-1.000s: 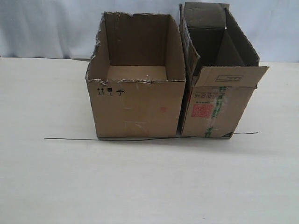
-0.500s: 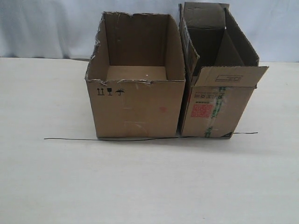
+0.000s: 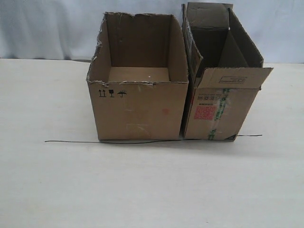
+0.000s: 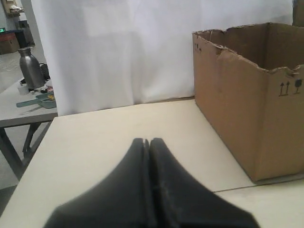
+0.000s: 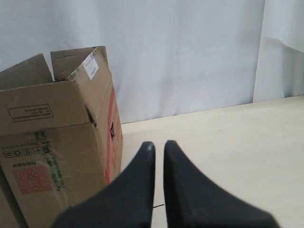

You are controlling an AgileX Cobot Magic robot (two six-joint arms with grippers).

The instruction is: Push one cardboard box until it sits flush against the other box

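Plainly, left fingers (image 4: 166,190) together, right fingers (image 5: 137,190) barely apart; red label (image 3: 205,112) on the other box (image 3: 237,102).

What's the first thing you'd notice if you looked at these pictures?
Two open boxes stand side by side in the middle of the pale table. On the left is the wide brown cardboard box with ragged torn top edges, and on the right is the taller, narrower brown box with a red label and green-striped tape. A thin black line runs along the table at their front edge.
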